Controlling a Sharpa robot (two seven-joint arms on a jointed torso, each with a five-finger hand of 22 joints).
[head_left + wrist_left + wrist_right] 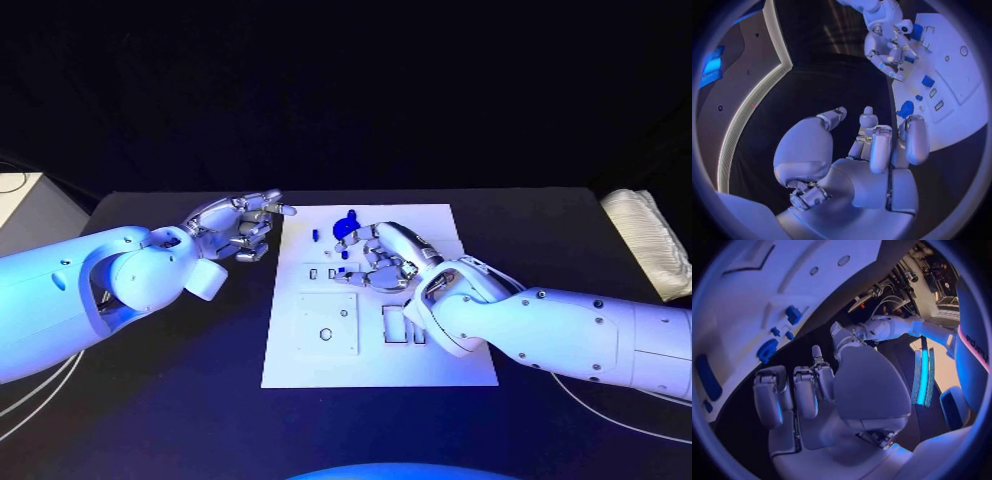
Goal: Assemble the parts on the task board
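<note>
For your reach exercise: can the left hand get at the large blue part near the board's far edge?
Probably yes. The left hand hovers empty beside the board, with a small blue peg on the board between it and the blue part. The right hand sits close by and could crowd the approach.

glossy white arms [87, 285], each silver robot hand [238, 225] segmented.

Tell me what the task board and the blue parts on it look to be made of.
Task board: looks like matte white rigid plastic or coated sheet, flat with clean-cut slots and holes. Blue parts: probably moulded or printed plastic, uniformly blue with a slight sheen; too small to be sure.
</note>
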